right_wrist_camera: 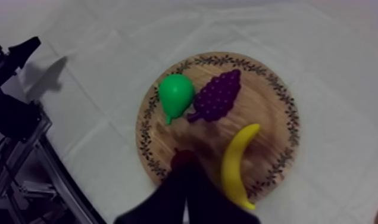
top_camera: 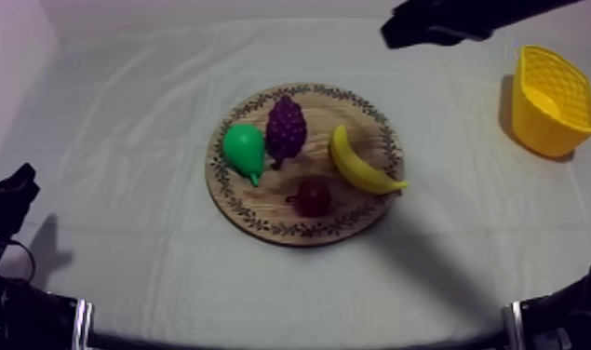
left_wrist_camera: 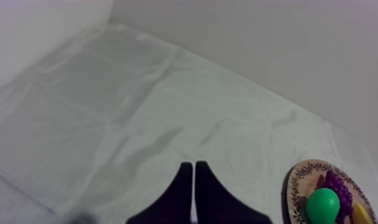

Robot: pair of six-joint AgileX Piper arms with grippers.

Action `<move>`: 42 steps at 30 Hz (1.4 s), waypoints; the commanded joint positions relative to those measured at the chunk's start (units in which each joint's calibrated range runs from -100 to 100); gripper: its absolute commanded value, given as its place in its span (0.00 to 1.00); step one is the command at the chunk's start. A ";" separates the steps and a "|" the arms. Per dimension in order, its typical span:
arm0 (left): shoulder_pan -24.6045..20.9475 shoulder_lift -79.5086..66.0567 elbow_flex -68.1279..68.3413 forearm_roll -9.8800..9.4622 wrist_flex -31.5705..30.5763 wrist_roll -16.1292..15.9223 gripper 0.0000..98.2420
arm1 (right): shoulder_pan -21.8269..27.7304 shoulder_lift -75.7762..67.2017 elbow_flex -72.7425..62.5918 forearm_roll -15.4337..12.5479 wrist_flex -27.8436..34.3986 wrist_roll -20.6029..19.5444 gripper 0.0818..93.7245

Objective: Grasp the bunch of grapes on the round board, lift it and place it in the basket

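Right gripper [right_wrist_camera: 186, 170] clenched, empty, near board [right_wrist_camera: 265, 110]; left gripper [left_wrist_camera: 193, 167] likewise. Open right, drop squarely onto grapes [right_wrist_camera: 218, 95], avoiding pear [right_wrist_camera: 176, 92].

Mostly hid behind right tool [right_wrist_camera: 187, 169]: small red fruit [right_wrist_camera: 179, 154]; board [left_wrist_camera: 299, 179] & banana [left_wrist_camera: 361, 214] cut off by left-wrist edge.

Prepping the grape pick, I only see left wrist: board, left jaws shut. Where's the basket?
Observer: The basket stands at the table's right side, apart from the board.
Operator: Right arm?
Observer: The right arm comes in at the top view's upper right. Its jaws, shut, hang high, beyond the board's far edge.
Operator: Anything by the grapes I miss?
Observer: A small red fruit lies near the grapes, between pear and banana.
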 commanded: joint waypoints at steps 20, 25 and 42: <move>-0.03 0.05 0.00 0.01 -0.01 0.00 0.00 | -0.74 28.69 -20.19 5.73 1.05 -14.85 0.03; -0.03 0.05 0.00 0.01 -0.01 0.01 0.00 | -0.66 31.14 -21.50 5.93 0.94 -16.74 0.19; -0.03 0.05 0.00 0.01 -0.01 0.01 0.00 | -1.40 43.88 -22.66 5.38 -1.07 -18.55 0.97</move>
